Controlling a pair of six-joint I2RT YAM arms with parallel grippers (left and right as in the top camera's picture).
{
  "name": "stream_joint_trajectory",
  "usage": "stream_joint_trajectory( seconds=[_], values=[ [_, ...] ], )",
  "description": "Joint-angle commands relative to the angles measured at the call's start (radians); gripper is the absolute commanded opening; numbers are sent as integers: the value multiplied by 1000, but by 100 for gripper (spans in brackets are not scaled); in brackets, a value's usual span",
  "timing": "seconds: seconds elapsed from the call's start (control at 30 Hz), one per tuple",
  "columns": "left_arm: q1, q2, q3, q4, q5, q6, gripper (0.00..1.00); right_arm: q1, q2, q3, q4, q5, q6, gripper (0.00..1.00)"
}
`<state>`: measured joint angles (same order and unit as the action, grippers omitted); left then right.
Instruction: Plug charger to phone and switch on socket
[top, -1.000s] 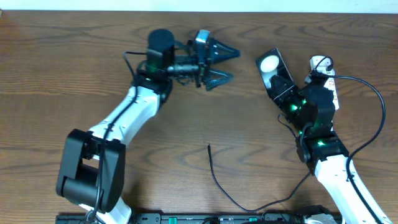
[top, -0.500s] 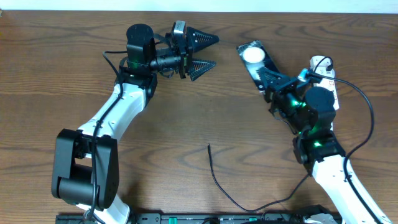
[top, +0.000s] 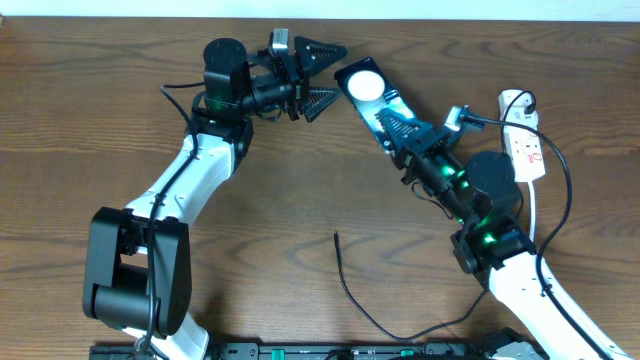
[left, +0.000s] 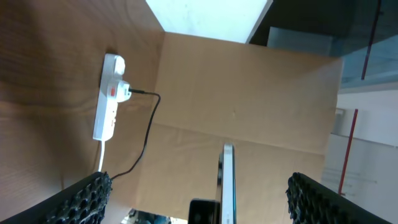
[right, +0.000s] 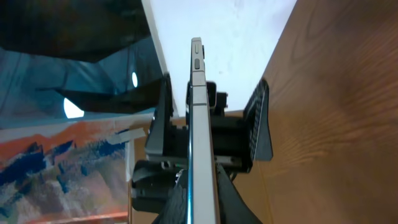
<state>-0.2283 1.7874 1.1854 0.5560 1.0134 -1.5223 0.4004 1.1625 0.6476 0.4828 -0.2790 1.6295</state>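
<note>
- Now the phone (top: 365, 88) is up off the surface (top: 90, 110) at the far middle of the scene. It is further left than half a second ago and just beside the left end effector (top: 338, 74).
- One white round blob shows on its face in the overhead view. Both wrist views catch the slab edge-on (right: 199, 106).
- The right end effector (top: 395, 125) is clamped on the phone's near end, and its arm has stretched further out to the far left across the surface.
- The left end effector has shifted toward the far left, and its two fingers are spread wide apart. In the left wrist view the phone's edge (left: 227, 180) stands in the gap between them, touching neither.
- The left arm reaches from the near left up to the far side, its wrist turned toward the right.
- The socket (top: 522, 140) lies at the far right, as before.
- The charger (top: 339, 257) runs from it in a loop, with its free tip lying on the surface at the near middle, well apart from the phone.
</note>
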Motion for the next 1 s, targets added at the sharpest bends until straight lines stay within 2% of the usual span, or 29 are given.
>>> stream_joint_trajectory(
  seconds=[0.0,0.13,0.3,0.73,0.97],
  values=[
    [-20,-26,12,6,-29,2,91,31,-10,13,6,32,27,1],
    [-47,-26,12,7,-40,6,90,53,-10,13,-17,44,42,1],
    [-66,-26,12,6,-58,74,90,53,-10,13,-24,36,96,1],
    [-114,-26,12,6,-137,74,90,53,-10,13,-69,42,128,1],
    [-122,-26,12,6,-140,73,82,53,-10,13,-80,42,128,1]
  ],
)
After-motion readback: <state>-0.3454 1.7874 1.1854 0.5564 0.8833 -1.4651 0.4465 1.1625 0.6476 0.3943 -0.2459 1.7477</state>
